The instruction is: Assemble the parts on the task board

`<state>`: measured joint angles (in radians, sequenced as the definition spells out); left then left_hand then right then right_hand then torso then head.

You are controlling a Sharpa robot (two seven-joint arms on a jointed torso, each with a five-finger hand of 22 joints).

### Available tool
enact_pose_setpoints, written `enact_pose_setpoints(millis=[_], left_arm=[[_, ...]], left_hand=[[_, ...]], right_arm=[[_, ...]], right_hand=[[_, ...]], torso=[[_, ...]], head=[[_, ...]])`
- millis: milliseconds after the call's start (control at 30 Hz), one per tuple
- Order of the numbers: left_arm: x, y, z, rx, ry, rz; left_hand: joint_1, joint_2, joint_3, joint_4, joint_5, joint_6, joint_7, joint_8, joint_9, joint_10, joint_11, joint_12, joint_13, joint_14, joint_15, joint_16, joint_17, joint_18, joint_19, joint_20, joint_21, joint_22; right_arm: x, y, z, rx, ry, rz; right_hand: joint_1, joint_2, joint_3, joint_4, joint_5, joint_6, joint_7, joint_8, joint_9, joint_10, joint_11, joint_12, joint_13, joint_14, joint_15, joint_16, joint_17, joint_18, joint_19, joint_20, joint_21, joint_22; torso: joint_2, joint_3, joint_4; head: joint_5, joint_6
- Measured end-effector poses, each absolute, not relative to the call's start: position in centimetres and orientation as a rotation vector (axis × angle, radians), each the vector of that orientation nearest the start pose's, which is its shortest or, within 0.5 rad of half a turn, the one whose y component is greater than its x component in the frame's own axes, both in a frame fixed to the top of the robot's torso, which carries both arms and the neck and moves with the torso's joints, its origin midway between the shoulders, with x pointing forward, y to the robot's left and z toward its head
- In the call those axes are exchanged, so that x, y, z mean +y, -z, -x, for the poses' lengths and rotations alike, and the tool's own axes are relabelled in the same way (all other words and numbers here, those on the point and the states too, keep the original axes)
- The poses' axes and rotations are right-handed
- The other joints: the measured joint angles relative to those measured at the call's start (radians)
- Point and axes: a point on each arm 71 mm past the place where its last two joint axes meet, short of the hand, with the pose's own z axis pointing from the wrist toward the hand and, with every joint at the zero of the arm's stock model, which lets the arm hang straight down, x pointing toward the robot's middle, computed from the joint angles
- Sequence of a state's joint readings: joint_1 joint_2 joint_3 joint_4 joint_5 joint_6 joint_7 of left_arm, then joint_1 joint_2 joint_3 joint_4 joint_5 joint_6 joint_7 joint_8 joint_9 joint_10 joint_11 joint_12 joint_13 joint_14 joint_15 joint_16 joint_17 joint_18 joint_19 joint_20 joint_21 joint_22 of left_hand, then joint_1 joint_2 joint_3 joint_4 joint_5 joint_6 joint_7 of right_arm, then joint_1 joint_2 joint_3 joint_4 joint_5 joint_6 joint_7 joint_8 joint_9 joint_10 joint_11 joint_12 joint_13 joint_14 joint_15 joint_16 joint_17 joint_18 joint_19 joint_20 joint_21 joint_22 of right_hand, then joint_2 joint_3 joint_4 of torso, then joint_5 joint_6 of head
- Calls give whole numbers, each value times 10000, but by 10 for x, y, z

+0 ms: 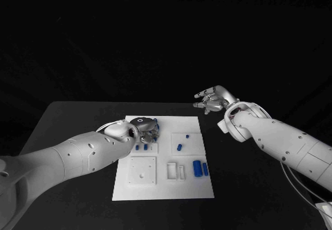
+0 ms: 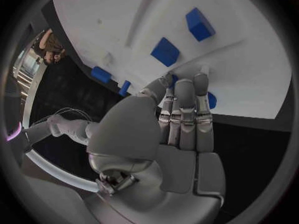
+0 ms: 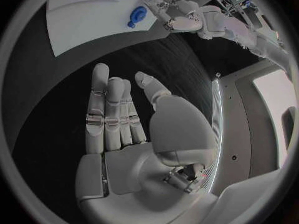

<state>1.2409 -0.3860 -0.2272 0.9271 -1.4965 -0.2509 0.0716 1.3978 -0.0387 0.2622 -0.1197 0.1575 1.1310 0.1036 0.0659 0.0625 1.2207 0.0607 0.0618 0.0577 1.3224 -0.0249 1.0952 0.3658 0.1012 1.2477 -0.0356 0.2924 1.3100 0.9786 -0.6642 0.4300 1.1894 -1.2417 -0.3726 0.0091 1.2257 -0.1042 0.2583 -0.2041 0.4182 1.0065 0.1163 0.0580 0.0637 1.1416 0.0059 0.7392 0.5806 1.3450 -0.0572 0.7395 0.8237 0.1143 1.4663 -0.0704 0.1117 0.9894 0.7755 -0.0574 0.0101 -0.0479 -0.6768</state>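
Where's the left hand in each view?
Head view: left hand at the task board's far-left corner, over blue parts.
Left wrist view: fills the centre, fingertips at the board.
Right wrist view: small, near the rim.
Shared landmark: the white task board.

The head camera looks steeply down from above onto the black bench (image 1: 76, 115), far enough off to take in the whole white task board (image 1: 162, 158) at the frame's centre, with both arms entering from the side edges.

The left wrist camera sits just behind the left hand (image 2: 177, 134), very close, facing along the fingers onto the board (image 2: 124, 15) and its blue parts (image 2: 165, 51).

The right wrist camera sits behind the right hand (image 3: 124, 129), which stands above dark bench, well away from the board.

All three views share the board's far end, probably the same corner; the right wrist view also catches the left hand (image 3: 177, 12) there.
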Motion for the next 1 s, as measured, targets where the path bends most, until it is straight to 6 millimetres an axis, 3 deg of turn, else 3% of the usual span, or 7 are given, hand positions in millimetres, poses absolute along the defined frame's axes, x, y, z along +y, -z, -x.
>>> enact_pose_setpoints(millis=[267,1000], left_arm=[[125,247,-556,17533,5461,-4454],[140,246,-556,17408,5524,-3807]], left_hand=[[88,294,129,-86,-218,441,-57,-33,4,523,-152,-73,-19,145,-109,162,47,1,-21,-92,385,-21],[76,415,449,-448,-231,876,-147,-50,46,944,-305,-70,1,340,-234,203,103,-84,-79,-221,1033,-27]], right_arm=[[-243,165,-555,14196,-7944,-4115],[-243,166,-556,14211,-7931,-4127]], right_hand=[[0,0,0,0,0,0,0,0,0,0,0,40,-15,0,0,0,1,0,0,0,48,-27],[0,0,29,-29,0,0,0,0,0,0,0,40,-15,1,1,0,-7,0,0,0,48,-38]], torso=[[0,-3,0],[-8,-2,12]], head=[[-10,-9],[24,97]])
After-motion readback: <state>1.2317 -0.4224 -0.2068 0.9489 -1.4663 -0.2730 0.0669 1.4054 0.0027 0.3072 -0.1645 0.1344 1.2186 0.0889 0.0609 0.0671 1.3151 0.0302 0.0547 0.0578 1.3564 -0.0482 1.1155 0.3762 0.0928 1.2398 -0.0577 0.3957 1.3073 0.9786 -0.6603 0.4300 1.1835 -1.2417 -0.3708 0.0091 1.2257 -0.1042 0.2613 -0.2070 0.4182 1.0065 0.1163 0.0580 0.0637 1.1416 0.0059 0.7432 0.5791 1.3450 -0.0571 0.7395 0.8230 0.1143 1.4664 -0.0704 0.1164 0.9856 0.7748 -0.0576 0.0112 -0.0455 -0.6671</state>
